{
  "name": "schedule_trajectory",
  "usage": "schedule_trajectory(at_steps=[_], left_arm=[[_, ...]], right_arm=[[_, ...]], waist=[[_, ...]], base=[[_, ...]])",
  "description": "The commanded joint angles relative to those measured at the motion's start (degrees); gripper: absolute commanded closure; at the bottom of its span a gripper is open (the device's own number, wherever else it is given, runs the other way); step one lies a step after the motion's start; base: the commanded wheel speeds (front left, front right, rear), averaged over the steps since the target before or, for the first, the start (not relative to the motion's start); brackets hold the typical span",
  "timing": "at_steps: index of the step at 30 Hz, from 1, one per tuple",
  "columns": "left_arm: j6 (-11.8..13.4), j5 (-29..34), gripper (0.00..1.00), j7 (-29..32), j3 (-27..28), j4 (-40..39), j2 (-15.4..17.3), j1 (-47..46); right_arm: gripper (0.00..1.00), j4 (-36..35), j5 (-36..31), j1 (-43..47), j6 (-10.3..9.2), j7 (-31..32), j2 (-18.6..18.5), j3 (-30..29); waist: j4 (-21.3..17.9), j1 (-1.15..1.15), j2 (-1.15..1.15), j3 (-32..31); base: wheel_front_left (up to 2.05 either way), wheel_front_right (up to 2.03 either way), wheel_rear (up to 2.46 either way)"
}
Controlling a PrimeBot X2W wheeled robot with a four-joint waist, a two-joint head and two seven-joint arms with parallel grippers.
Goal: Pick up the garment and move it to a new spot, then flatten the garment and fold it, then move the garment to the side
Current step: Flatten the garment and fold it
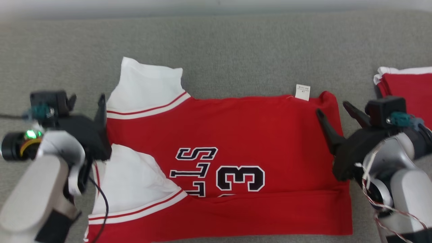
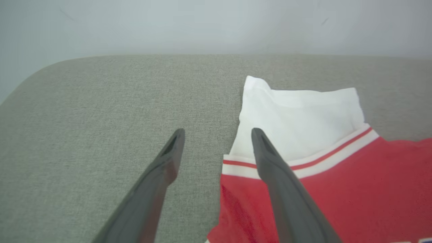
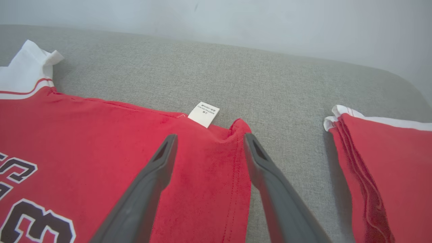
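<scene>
**Lying Flat Between Two Wide-Open Pincers**

Spreading across the grey fabric-covered worktop [image 1: 236, 54], the garment [image 1: 270, 135], a red jersey with white sleeves, lies sideways, its sleeves to the left and its hem to the right. A strip along its near edge is folded over and covers part of the black lettering beside the numeral 3 [image 1: 240, 178]. A small white label [image 1: 302, 91] sticks out from the far edge, close to the right corner.

The left pincer [image 1: 87, 99] stands wide with nothing between its fingers. It sits at the garment's left edge, by the seam where the far sleeve [image 1: 145, 87] meets the red cloth. In the left wrist view one finger is over the striped seam and the other over bare worktop.

The right pincer [image 1: 332, 108] is spread just as wide and also holds nothing. It is at the garment's far right corner. In the right wrist view one finger is over red cloth and the other over the hem edge. Whether either pincer touches the cloth cannot be told.

A second red garment [image 1: 408, 91], folded, lies further right, apart from the first.
</scene>
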Motion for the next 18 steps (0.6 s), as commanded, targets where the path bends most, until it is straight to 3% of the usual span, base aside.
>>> schedule_trajectory(at_steps=[1,8,18], left_arm=[[-0.8,0.8,0.00,0.7,-0.5,2.8,-0.2,-4.4],[-4.6,2.8,0.00,1.7,-2.0,13.8,0.4,-17.7],[-6.5,3.2,0.00,1.6,-3.0,21.4,0.9,-22.6]], right_arm=[[0.00,1.2,0.1,-3.1,0.01,-1.0,-0.2,1.9],[0.00,4.3,0.8,-10.7,0.01,-3.9,-1.1,6.3],[0.00,5.2,1.4,-10.5,0.01,-5.2,-1.8,5.5]], waist=[[-3.2,-0.01,-0.01,6.4],[-6.9,-0.01,-0.01,12.7],[-7.6,-0.01,-0.01,13.9]], base=[[0.00,0.00,0.00],[0.00,0.00,0.00],[0.00,0.00,0.00]])
